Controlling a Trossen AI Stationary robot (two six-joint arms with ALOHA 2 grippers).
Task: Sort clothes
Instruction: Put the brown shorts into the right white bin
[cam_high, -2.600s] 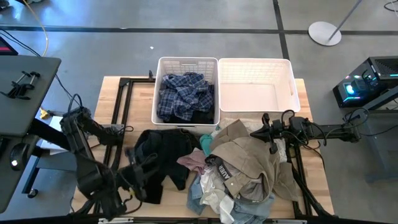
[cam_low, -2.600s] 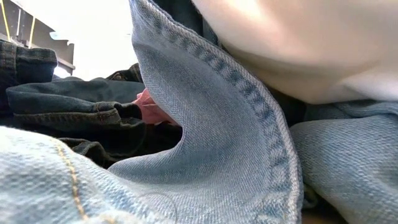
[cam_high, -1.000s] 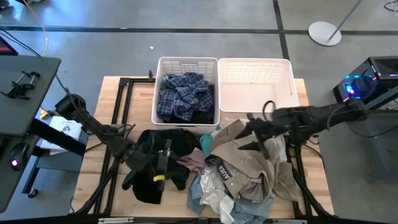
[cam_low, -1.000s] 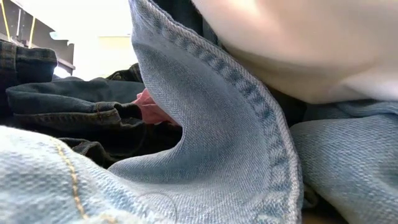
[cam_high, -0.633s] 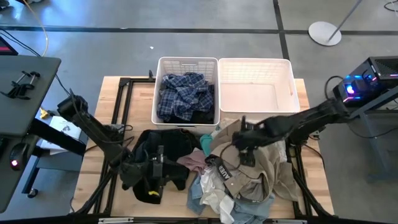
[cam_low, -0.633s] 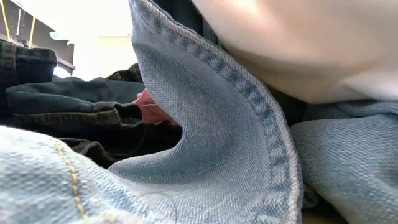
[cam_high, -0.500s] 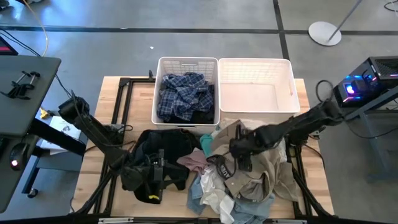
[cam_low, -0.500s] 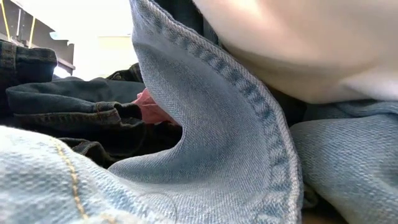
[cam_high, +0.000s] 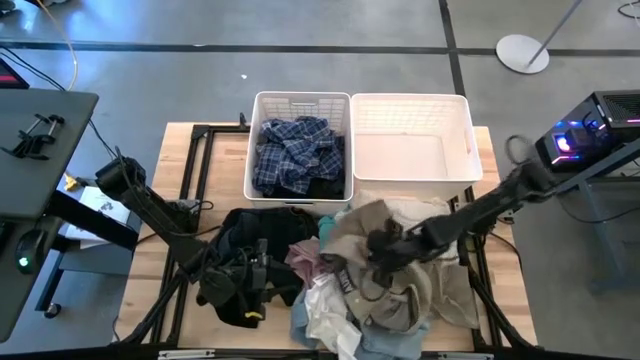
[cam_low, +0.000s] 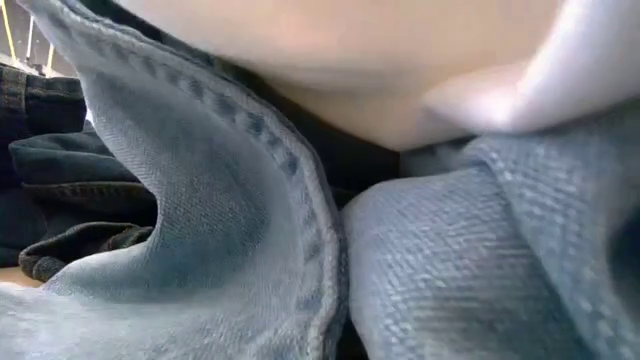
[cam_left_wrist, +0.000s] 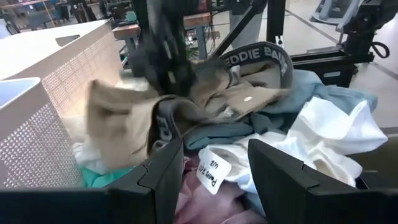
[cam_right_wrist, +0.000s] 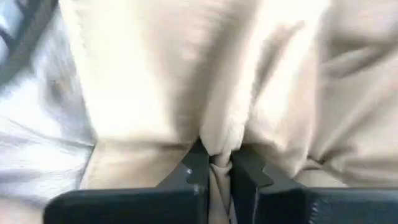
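Seen from above, the right gripper (cam_high: 380, 246) is down in the middle of the clothes pile, on the khaki garment (cam_high: 375, 225). The empty basket (cam_high: 412, 112) lies straight behind the pile, on this arm's side, so I judge the lift must go up and away from the front edge. The right arm is the nearer one for it. The left gripper (cam_high: 255, 275) is held above the black garment (cam_high: 262, 237), just beside the pile. I count two baskets; the left basket (cam_high: 262, 110) already holds one navy plaid garment (cam_high: 296, 150) with something dark under it. How many pieces are in the pile I cannot tell.

At table height, pale blue denim (cam_low: 230, 240) and a cream cloth above it fill the picture, with a dark denim piece (cam_low: 60, 180) behind; no gripper shows.

From the left wrist, its two fingers (cam_left_wrist: 163, 174) stand apart with nothing between them. Ahead lie a pink piece (cam_left_wrist: 205, 202), a white piece (cam_left_wrist: 323, 134) and a teal piece (cam_left_wrist: 249, 127).

From the right wrist, the fingers (cam_right_wrist: 196, 167) are closed on a fold of khaki cloth.
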